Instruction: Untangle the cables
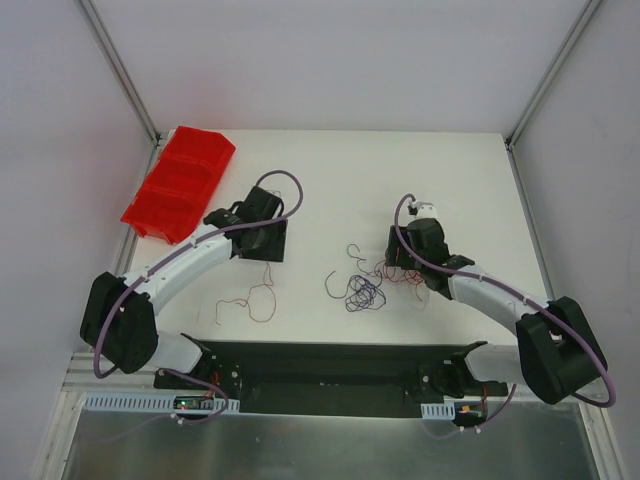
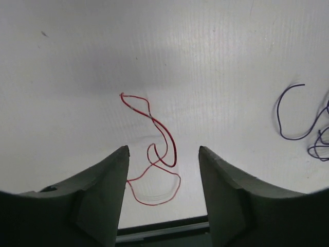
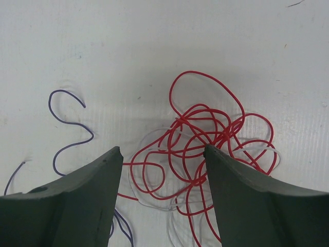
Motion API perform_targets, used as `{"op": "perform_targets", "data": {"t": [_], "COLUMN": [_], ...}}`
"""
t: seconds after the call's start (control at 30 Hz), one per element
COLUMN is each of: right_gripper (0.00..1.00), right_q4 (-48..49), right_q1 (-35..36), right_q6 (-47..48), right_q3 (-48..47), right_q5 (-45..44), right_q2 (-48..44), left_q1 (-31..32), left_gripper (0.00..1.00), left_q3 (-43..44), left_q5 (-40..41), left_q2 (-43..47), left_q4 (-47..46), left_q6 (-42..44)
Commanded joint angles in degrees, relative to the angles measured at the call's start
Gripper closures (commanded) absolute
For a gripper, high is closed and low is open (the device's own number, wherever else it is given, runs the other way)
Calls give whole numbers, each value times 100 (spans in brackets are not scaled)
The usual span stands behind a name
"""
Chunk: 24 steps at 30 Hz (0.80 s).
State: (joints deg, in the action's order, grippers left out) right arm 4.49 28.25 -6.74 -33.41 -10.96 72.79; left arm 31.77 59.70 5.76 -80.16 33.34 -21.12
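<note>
The cables lie on the white table (image 1: 330,180). One red cable (image 1: 262,295) lies apart on the left. It curls loose on the table between the fingers of my left gripper (image 2: 163,149), which is open well above it; this red cable (image 2: 175,154) is not gripped. A tangle of red cables (image 3: 205,128) with a pale white one (image 3: 168,222) sits under my right gripper (image 3: 163,149), also open and hovering over it. Purple cables (image 1: 362,292) loop between the two arms, with one purple strand (image 3: 93,136) left of the right fingers.
A red bin (image 1: 180,185) stands at the back left table edge, beside the left arm. A black mounting rail (image 1: 330,365) runs along the near edge. Walls close in on both sides.
</note>
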Motion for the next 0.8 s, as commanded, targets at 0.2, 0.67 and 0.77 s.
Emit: {"op": "perform_targets", "data": {"t": [0.2,0.67,0.77], "right_gripper": [32,32,32], "right_q4": [210,228,236], "right_q1": [-83,-109,-118], "right_q6": [-11,-46,-46], "right_q3": [-34,-8,-8], "right_q5": [243,384,393], "right_q2": [-37,-64,-55], "left_q1": [-215,-417,-321], "left_gripper": [12,18,22], "left_q3": [-362,-1022,-768], "left_q5": [-242,-1026,-612], "left_q2": [1317,1012,591], "left_q4": [638,1007,1174], "left_q6": [-2201,-5498,-5595]}}
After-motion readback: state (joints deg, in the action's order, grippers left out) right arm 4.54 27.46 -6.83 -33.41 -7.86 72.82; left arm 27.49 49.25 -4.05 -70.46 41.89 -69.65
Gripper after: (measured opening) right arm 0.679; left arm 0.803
